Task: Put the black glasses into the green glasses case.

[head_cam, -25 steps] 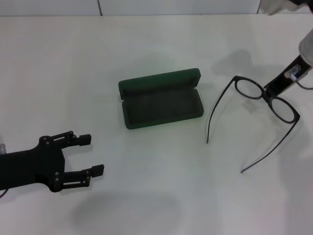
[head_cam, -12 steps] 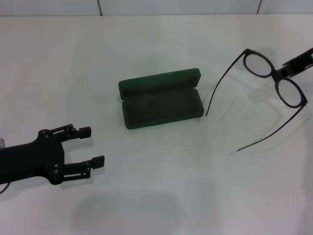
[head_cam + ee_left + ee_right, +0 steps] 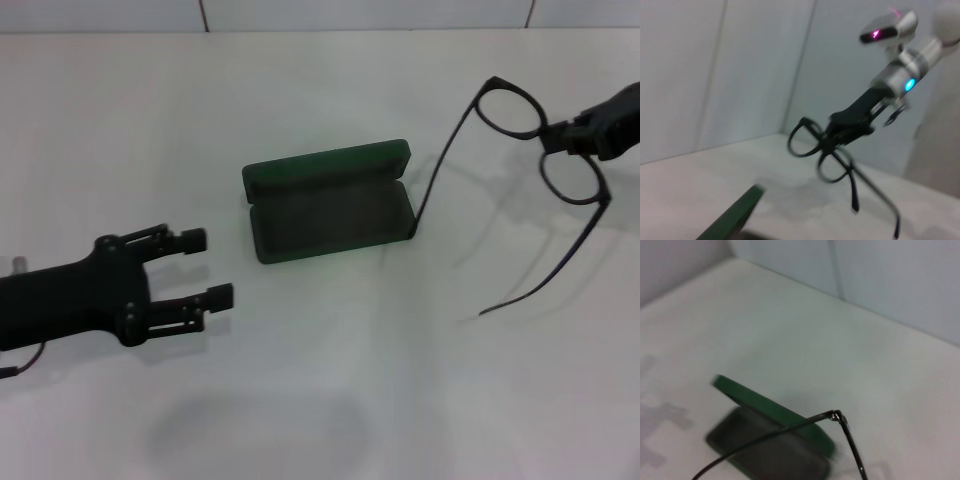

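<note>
Aloft, right claw [image 3: 572, 137] clamps the black glasses [image 3: 530, 170] at the bridge, temples hanging toward the open green glasses case [image 3: 328, 200]; left claw [image 3: 205, 268] spread wide, case just beyond its fingertips

black glasses [image 3: 545, 150], dark green glasses case [image 3: 328, 200] with dark lining, white table [image 3: 330, 400]

Open green glasses case [image 3: 330, 202] mid-bench [image 3: 400, 380], lid raised along the far edge, dark tray unobstructed from above and from the near side. Bare bench all around it. Left claw [image 3: 205, 268] near the case's near-left corner, fingers apart. Black glasses [image 3: 540, 150] aloft in the right claw [image 3: 575, 135], right of the case, one temple tip just beside the case's right end.
</note>
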Motion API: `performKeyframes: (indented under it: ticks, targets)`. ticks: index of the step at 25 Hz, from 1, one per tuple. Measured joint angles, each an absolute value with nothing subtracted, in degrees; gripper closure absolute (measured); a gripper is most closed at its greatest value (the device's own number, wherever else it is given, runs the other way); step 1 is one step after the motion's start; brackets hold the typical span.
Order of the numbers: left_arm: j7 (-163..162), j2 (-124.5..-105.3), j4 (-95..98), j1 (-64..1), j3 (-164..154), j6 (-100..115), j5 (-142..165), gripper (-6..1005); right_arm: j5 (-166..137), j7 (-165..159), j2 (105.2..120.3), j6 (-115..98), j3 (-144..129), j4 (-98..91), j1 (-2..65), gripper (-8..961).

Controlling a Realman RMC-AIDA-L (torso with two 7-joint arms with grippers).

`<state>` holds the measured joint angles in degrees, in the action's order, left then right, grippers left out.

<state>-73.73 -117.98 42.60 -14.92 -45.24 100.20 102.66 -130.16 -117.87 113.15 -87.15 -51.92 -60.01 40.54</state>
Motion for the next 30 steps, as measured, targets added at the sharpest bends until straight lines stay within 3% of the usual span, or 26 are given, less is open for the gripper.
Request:
performKeyframes:
  ticks: [7,12,24,30]
  targets:
    - [-71.0,-118.02,38.4,-20.2,-45.4,101.3,102.9,216,-118.1,-102.0,114.79,-86.9,-49.8,-58.6,36.4,889]
    - [-60.4,-118.76,35.5,-22.5,-45.4,101.7,100.6,439,-115.4,-96.3,114.84,-87.1,-49.9,-55.4,36.1,889]
    - [-47.9,-119.45,27.8,-29.6,-46.5,104.0,100.0,684,-107.5,-75.0,115.32,-87.3,-50.0,-48.3,35.3,889]
    - [-46.3,-119.55,27.6,-30.6,-47.9,104.1,99.5,927,-106.5,-67.6,115.43,-88.1,-50.5,-45.7,36.2,889]
